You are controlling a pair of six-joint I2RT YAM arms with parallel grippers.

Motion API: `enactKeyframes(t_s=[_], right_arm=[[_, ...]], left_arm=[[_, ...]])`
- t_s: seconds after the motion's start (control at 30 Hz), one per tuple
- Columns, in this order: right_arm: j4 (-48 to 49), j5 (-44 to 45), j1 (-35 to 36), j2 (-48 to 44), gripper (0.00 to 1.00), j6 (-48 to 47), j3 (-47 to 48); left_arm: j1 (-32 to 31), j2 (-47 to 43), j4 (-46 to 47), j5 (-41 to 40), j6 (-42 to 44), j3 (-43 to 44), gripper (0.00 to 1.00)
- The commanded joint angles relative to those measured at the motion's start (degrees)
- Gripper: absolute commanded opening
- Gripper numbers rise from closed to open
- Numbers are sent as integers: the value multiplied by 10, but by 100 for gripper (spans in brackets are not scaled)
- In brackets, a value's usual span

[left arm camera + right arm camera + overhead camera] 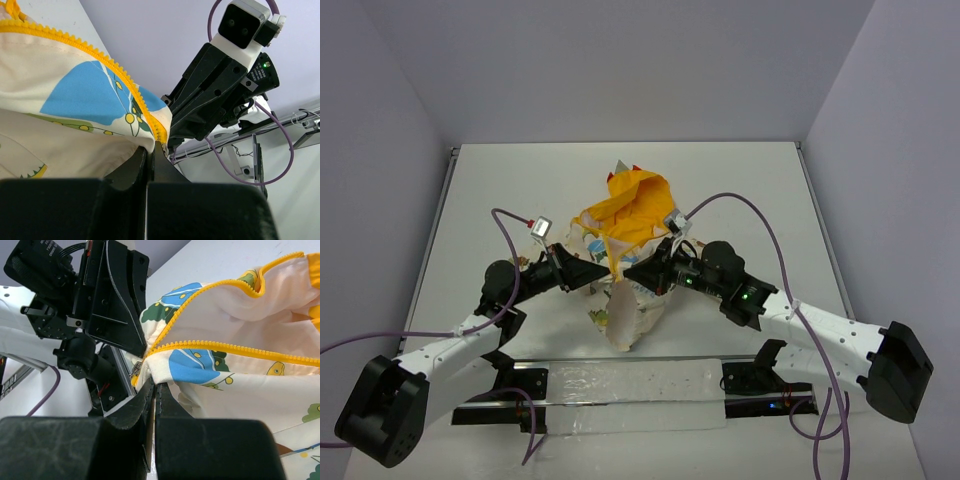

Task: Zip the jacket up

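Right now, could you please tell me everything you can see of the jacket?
The jacket is soft cream fabric with blue and green cartoon prints, a yellow-orange lining and yellow zip teeth. It lies crumpled on the table, unzipped. The left end effector and right end effector each pinch its edge beside the zip.

The left gripper (151, 151) has its jaws pressed together on the lower corner of the cream jacket (65, 125), right where the yellow zipper teeth (100, 54) end. Blue and green cartoon prints mark the fabric. The black right gripper (172, 131) meets that same corner from the opposite side, and a purple cable (280, 135) loops behind it above the white surface (295, 200).
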Motion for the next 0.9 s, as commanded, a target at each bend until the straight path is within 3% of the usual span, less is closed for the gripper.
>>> enactKeyframes(t_s=[0.0,0.87], right_arm=[[59,27,-5,6,0,-15,48],[67,54,-6,10,0,-1,57]], left_arm=[[-16,-2,25,25,3,-3,0],[-17,-6,77,-2,-32,-30,0]])
